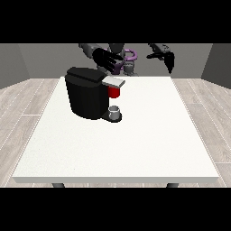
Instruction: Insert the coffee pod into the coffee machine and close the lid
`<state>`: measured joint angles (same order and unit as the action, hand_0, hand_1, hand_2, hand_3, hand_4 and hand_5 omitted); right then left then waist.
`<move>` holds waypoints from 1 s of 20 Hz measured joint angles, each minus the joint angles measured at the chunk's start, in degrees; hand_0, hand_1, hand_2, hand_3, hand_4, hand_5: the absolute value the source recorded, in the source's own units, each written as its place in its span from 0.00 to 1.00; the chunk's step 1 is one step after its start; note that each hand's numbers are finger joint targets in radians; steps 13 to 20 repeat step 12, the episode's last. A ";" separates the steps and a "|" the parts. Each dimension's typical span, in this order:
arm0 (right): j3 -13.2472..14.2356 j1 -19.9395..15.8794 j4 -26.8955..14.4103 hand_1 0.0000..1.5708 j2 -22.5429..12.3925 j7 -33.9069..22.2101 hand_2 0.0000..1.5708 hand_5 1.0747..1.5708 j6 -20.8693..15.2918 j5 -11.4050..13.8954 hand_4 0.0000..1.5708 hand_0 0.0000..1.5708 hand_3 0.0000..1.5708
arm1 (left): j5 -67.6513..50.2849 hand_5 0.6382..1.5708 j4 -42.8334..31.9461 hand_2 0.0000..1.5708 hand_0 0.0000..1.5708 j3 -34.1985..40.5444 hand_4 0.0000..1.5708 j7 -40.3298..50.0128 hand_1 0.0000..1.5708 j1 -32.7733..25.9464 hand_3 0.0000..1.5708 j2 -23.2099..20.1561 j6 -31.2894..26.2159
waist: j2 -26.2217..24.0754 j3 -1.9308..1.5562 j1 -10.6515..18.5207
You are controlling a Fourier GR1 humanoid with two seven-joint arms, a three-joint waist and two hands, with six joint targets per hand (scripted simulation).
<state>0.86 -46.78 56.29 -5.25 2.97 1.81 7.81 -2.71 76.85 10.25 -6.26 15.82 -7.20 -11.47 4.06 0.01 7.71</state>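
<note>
The coffee machine (pixel 88 93) sits black and upright on the white table (pixel 122 149), its lid pointing toward the view's right over a red thing at the machine (pixel 114 92). A grey thing (pixel 115 111) stands upright on the base. The hand at the view's left (pixel 106 60) hovers above the machine, fingers spread and released; the hand at the view's right (pixel 164 57) hangs high, fingers relaxed.

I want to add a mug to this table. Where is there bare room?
Free: the white table between the coffee machine and the near edge, and everything toward the view's right. Crowded: around the machine's front, where a grey thing sits on its base.
</note>
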 measured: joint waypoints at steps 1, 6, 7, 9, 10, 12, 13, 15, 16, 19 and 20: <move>0.40 0.36 -0.31 0.00 -0.32 1.33 0.00 1.00 0.57 -0.32 0.02 0.00 0.00 | 0.05 1.00 0.91 0.00 0.00 -0.50 0.13 0.33 0.00 -0.06 0.00 0.49 0.34 | 0.00 0.01 0.28; -1.79 3.03 1.38 0.00 2.71 4.15 0.00 1.00 1.33 -1.34 0.22 0.00 0.00 | 1.20 1.00 1.53 0.00 0.00 -2.40 0.16 -0.71 0.00 -1.85 0.00 2.37 1.51 | -2.49 -0.01 -0.80; -3.00 4.65 2.21 0.00 3.26 5.05 0.00 1.00 1.48 -2.03 0.18 0.00 0.00 | 1.01 1.00 1.17 0.00 0.00 -2.16 0.12 -1.28 0.00 -2.30 0.00 2.21 1.29 | -3.22 0.00 -1.21; -5.34 7.88 3.96 0.00 4.02 6.32 0.00 1.00 0.99 -4.39 0.18 0.00 0.00 | 1.08 1.00 0.29 0.00 0.00 -2.25 0.12 -2.65 0.00 -2.86 0.00 2.65 1.42 | -4.37 0.00 -2.09; -6.19 10.26 4.84 0.00 4.29 6.75 0.00 1.00 0.98 -5.95 0.18 0.00 0.00 | 1.23 1.00 -0.09 0.00 0.00 -2.38 0.12 -2.68 0.00 -3.96 0.00 2.93 1.57 | -5.76 0.00 -2.71; -9.07 14.57 7.14 0.00 4.66 7.15 0.00 1.00 -0.21 -8.42 0.10 0.00 0.00 | 1.46 1.00 -1.29 0.00 0.00 -2.06 0.12 -3.58 0.00 -4.88 0.00 3.08 2.10 | -7.57 0.00 -4.23; -9.07 14.57 7.14 0.00 4.66 7.15 0.00 1.00 -0.21 -8.42 0.10 0.00 0.00 | 1.46 1.00 -1.29 0.00 0.00 -2.06 0.12 -3.58 0.00 -4.88 0.00 3.08 2.10 | -7.57 0.00 -4.23; -9.07 14.57 7.14 0.00 4.66 7.15 0.00 1.00 -0.21 -8.42 0.10 0.00 0.00 | 1.46 1.00 -1.29 0.00 0.00 -2.06 0.12 -3.58 0.00 -4.88 0.00 3.08 2.10 | -7.57 0.00 -4.23; -9.07 14.57 7.14 0.00 4.66 7.15 0.00 1.00 -0.21 -8.42 0.10 0.00 0.00 | 1.46 1.00 -1.29 0.00 0.00 -2.06 0.12 -3.58 0.00 -4.88 0.00 3.08 2.10 | -7.57 0.00 -4.23; -9.07 14.57 7.14 0.00 4.66 7.15 0.00 1.00 -0.21 -8.42 0.10 0.00 0.00 | 1.46 1.00 -1.29 0.00 0.00 -2.06 0.12 -3.58 0.00 -4.88 0.00 3.08 2.10 | -7.57 0.00 -4.23; -9.07 14.57 7.14 0.00 4.66 7.15 0.00 1.00 -0.21 -8.42 0.10 0.00 0.00 | 1.46 1.00 -1.29 0.00 0.00 -2.06 0.12 -3.58 0.00 -4.88 0.00 3.08 2.10 | -7.57 0.00 -4.23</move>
